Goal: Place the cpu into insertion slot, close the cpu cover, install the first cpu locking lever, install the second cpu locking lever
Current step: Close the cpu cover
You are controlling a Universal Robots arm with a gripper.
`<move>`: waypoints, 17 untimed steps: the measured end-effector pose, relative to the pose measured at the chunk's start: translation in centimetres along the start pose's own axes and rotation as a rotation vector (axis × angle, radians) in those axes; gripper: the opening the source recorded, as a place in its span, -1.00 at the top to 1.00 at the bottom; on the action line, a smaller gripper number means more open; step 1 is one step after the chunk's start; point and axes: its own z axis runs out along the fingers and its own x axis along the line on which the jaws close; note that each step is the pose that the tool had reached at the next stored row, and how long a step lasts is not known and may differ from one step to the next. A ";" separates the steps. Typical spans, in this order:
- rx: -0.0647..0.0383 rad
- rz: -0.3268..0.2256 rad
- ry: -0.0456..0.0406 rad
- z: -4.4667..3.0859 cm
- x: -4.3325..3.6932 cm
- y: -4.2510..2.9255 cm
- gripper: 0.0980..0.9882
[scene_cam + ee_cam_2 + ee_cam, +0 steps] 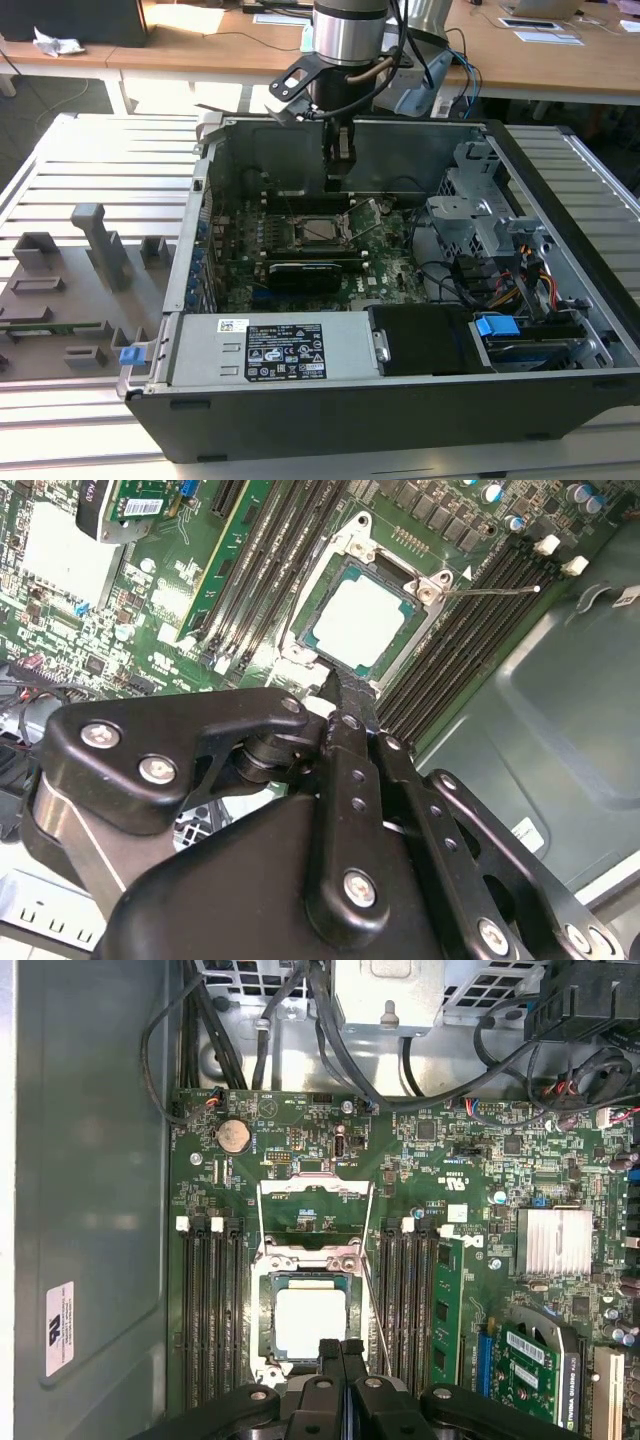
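One cpu (310, 1322) lies flat in its socket (266, 1305); the cpu cover (312, 1188) appears swung open just beyond it. The gripper (340, 1348), jaws pressed together and empty, is poised at the socket's opposite edge. Closing well likely means pushing the cpu cover down evenly, clear of the cpu.

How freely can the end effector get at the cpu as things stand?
Probably yes: the end effector hangs shut just beside the cpu, whose silver top lies bare, with nothing between them.
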 end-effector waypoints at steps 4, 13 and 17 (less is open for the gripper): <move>0.000 0.000 -0.0027 0.00 0.00 0.63 0.98; 0.000 0.000 -0.0191 0.01 -0.05 3.30 0.98; 0.000 0.000 -0.0218 0.01 -0.06 4.11 0.98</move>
